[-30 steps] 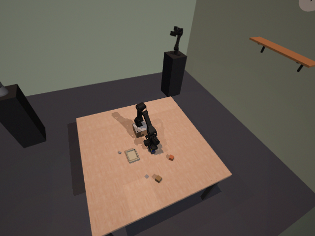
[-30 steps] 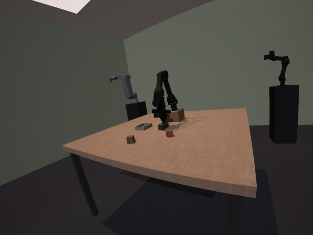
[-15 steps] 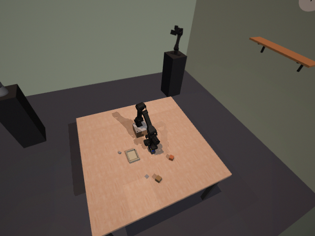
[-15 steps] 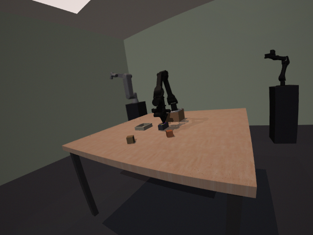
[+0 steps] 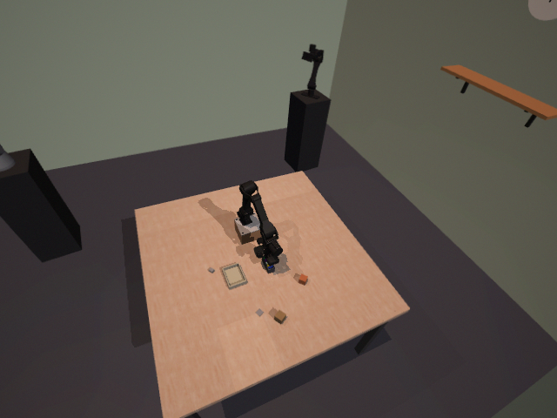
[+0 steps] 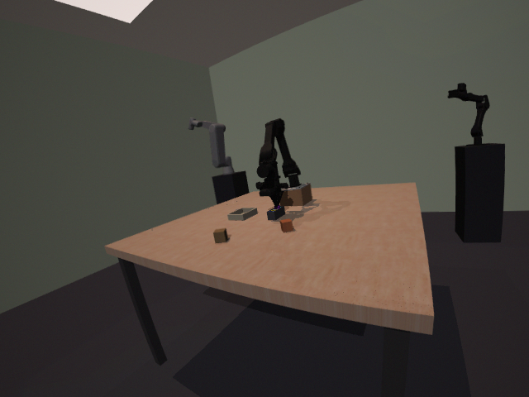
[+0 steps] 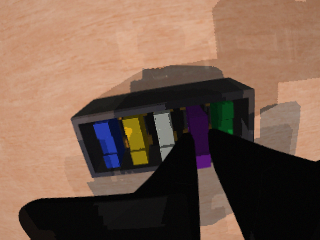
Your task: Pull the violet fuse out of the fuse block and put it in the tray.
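Note:
The dark fuse block [image 7: 87,135] [image 5: 271,269] [image 6: 275,212] sits on the wooden table. In the wrist view it holds a blue fuse [image 7: 106,143], a yellow fuse [image 7: 136,139], a white fuse [image 7: 164,132], the violet fuse [image 7: 199,135] and a green fuse [image 7: 223,118] in a row. My gripper [image 7: 199,139] [image 5: 268,263] [image 6: 275,203] reaches down over the block and is shut on the violet fuse, which stands a little raised above its neighbours. The tray [image 5: 233,275] [image 6: 242,212] lies to the left of the block, empty.
An orange cube [image 5: 302,279] [image 6: 286,225] lies just right of the block, and a brown cube [image 5: 279,316] [image 6: 220,235] nearer the front. Two small grey tiles [image 5: 211,270] [image 5: 258,312] lie flat on the table. The arm's base [image 5: 246,230] stands behind the block.

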Robot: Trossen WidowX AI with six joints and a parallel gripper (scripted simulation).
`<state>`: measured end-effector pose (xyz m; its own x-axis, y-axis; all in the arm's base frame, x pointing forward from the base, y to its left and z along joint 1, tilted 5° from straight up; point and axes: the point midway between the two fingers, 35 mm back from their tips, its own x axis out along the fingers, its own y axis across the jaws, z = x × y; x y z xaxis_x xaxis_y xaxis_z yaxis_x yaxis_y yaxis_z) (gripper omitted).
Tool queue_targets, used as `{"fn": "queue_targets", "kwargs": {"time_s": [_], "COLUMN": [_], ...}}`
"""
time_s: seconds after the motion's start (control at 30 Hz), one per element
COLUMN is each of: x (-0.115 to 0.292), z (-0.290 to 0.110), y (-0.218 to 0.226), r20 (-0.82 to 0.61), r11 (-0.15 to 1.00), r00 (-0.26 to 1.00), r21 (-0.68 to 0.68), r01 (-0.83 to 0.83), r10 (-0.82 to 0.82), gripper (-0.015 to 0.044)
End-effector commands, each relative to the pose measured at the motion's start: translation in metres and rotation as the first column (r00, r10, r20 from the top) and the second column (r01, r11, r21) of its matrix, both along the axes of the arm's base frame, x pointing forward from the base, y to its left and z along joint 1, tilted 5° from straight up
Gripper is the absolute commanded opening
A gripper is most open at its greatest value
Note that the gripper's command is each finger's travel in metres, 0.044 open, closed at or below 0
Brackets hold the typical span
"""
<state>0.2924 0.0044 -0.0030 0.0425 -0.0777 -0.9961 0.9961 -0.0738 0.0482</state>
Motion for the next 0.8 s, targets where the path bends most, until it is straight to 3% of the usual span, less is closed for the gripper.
{"fn": "queue_targets", "kwargs": {"time_s": [0.0,0.77], "x": [0.001,0.0], "z": [0.005,0.016], "y": [0.0,0.001], "r20": [0.007,0.006], "r11": [1.0,1.0], "r00": [1.0,1.0], "r21": [0.002,0.003], "r01": [0.003,0.002], "r10": [-0.003,-0.002], "gripper": [0.0,0.0]}}
